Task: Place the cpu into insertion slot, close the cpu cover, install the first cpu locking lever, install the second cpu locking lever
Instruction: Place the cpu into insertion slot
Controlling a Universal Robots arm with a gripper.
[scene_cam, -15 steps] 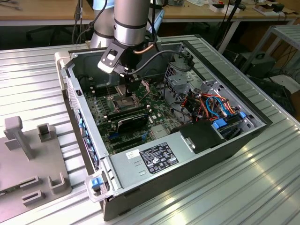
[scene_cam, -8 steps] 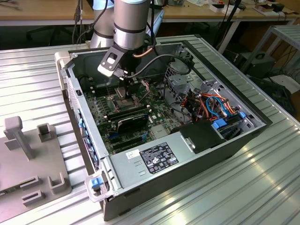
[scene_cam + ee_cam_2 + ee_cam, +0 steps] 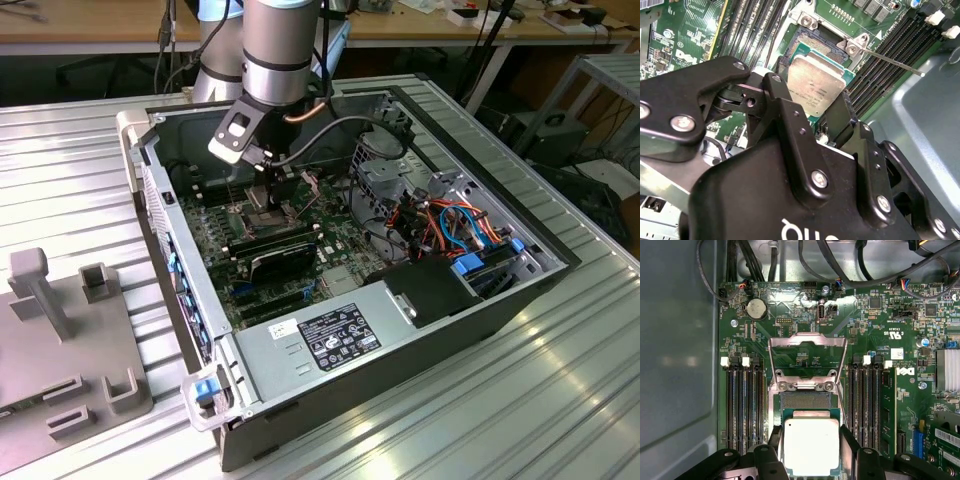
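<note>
Placement of cpu [image 3: 811, 450]: the tool [image 3: 811, 440] is clamped on it, one finger [image 3: 776, 439] on each of two opposite edges, so the chip hangs level, metal top up. The cpu hangs just over the slot [image 3: 805, 401], partly overlapping it; contact cannot be told. The cover [image 3: 807, 336] stands swung back on its hinge, leaving the slot free. In the exterior view the tool works at 11 o'clock within the case [image 3: 420, 350]; a fixture [image 3: 70, 340] lies at 8 o'clock on the worktop [image 3: 500, 420]. Count: one cpu, one slot, one cover, two fingers, two levers [image 3: 890, 61], two banks of memory slots [image 3: 742, 410].
</note>
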